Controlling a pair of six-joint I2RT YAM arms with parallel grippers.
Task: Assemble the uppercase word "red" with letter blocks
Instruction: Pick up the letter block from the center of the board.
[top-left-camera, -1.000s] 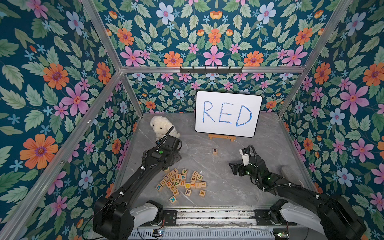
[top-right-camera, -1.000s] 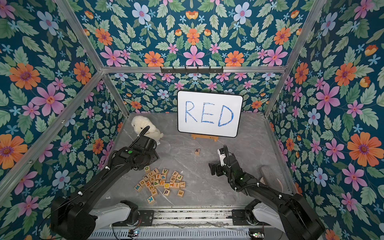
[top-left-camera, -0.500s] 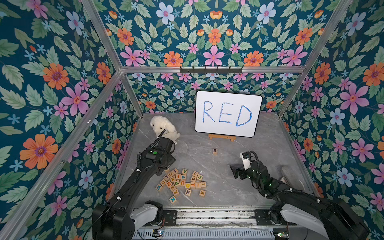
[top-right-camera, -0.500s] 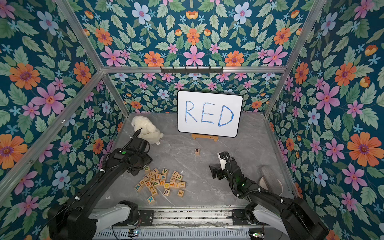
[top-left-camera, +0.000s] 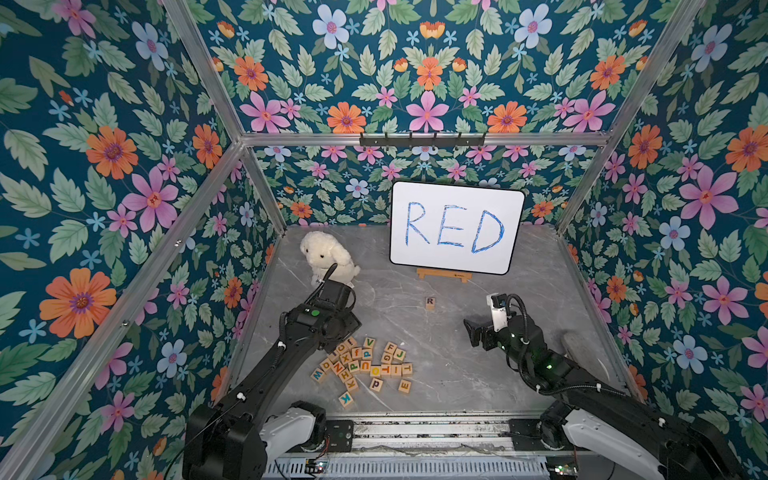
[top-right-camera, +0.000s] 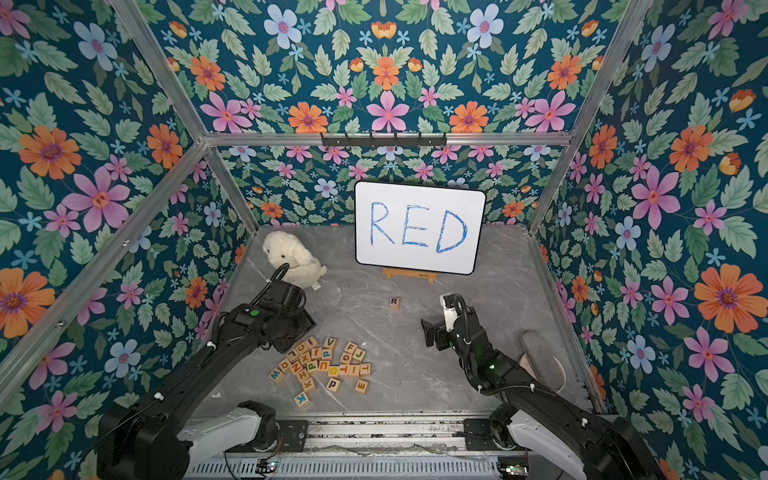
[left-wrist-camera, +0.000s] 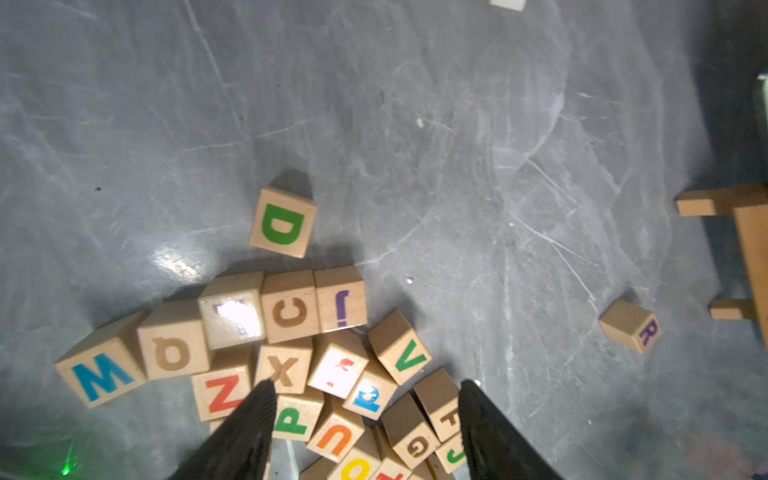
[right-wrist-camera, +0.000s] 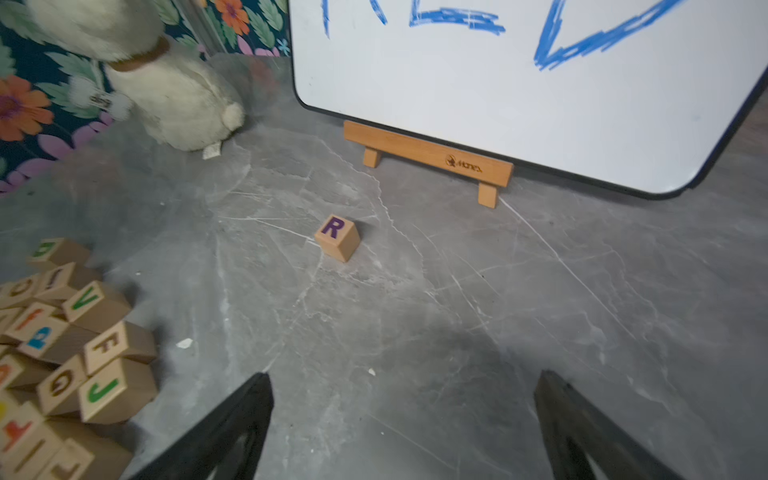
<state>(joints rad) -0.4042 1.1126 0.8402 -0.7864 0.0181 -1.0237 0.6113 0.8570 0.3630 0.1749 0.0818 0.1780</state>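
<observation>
While under glare, one block illegible.

The walls are dark teal, patterned with pink, orange and pale blue flowers and green leaves; the table is grey marble with pale veins. The board is white, black-rimmed, with blue lettering, and the plush is cream. On light wood, the R block is lettered purple, the D block green, the E block orange.
</observation>
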